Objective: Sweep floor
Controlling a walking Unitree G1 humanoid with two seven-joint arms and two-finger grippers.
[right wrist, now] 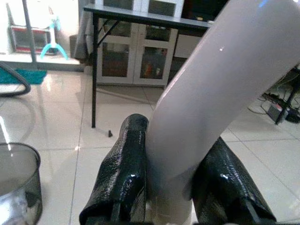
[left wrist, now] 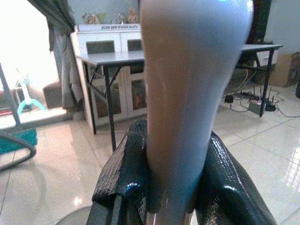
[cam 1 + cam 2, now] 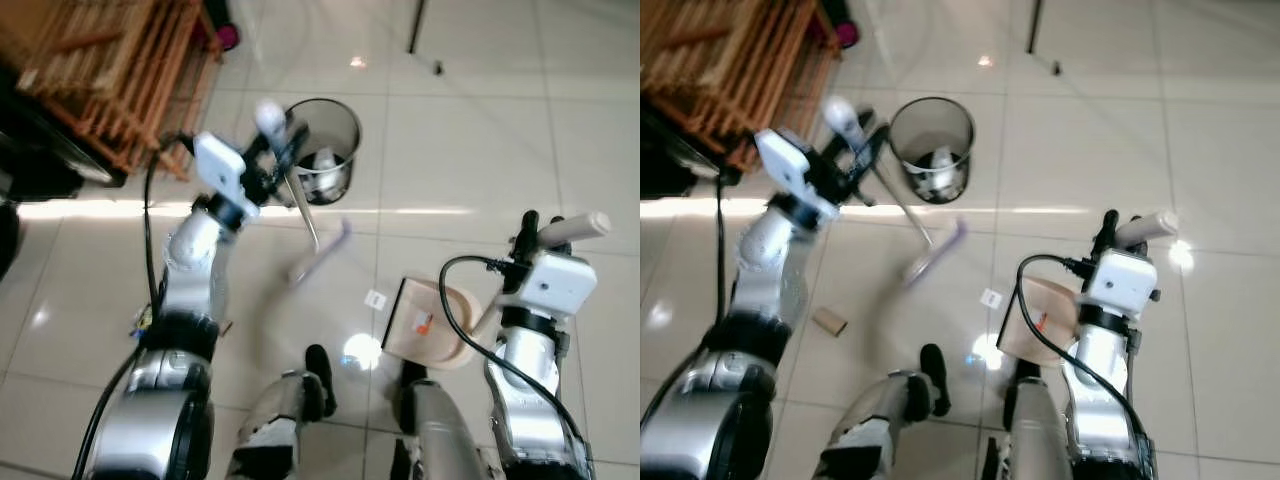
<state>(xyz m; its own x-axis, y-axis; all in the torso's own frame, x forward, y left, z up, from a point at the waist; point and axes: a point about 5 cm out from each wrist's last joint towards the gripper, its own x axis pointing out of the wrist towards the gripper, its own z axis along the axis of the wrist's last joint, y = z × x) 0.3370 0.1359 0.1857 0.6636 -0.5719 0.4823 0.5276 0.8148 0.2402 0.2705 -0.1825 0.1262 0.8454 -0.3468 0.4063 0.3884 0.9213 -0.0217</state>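
White-handled broom (image 3: pixel 318 240) is slanting from the left gripper (image 3: pixel 272 140), which is clamping its handle, toward 5 o'clock. Scrap (image 3: pixel 375 298) is lying between broom head and dustpan (image 3: pixel 430 322), whose handle the right gripper (image 3: pixel 545 232) is squeezing.

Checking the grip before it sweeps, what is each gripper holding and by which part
Left gripper is shut on the white top of the grey broom handle. Right gripper is shut on the beige dustpan's white handle end.

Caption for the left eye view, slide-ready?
Left gripper swings broom beside bin; right gripper holds dustpan on tiled floor.
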